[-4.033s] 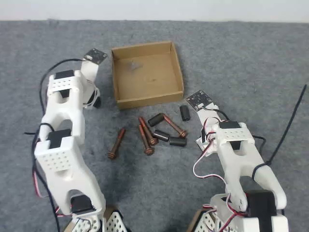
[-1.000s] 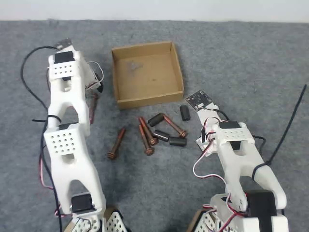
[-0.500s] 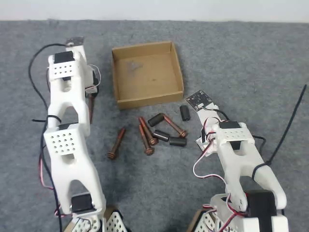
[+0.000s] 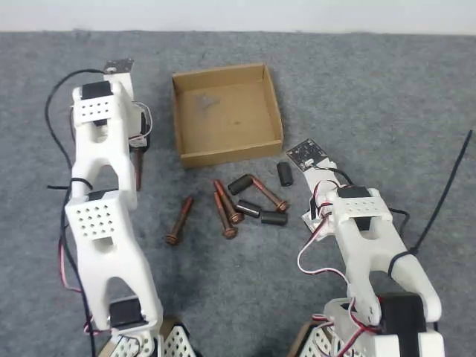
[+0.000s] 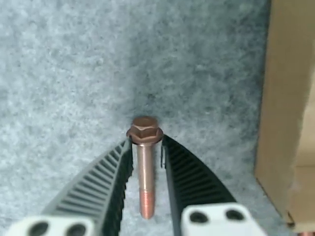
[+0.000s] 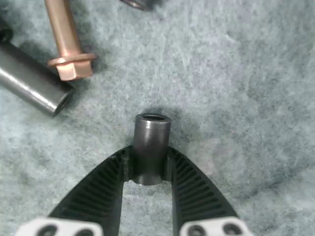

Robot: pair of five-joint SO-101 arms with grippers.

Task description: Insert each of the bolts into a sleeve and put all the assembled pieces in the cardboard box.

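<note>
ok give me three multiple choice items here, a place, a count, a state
1. Where is the left gripper's copper-coloured metal bolt? A) over grey carpet beside the brown cardboard box B) inside that box C) under the right arm
2. How many other bolts lie loose on the carpet? A) two B) four C) seven
3. The right gripper's fingers are: A) open B) shut on a bolt C) shut on a dark grey metal sleeve
Key: A, box wall beside it; B, four in the high view; C, sleeve between them.

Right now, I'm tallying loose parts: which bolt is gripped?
None; one bolt is loose between the left jaws, beside the cardboard box; the other four bolts lie loose on the carpet.
</note>
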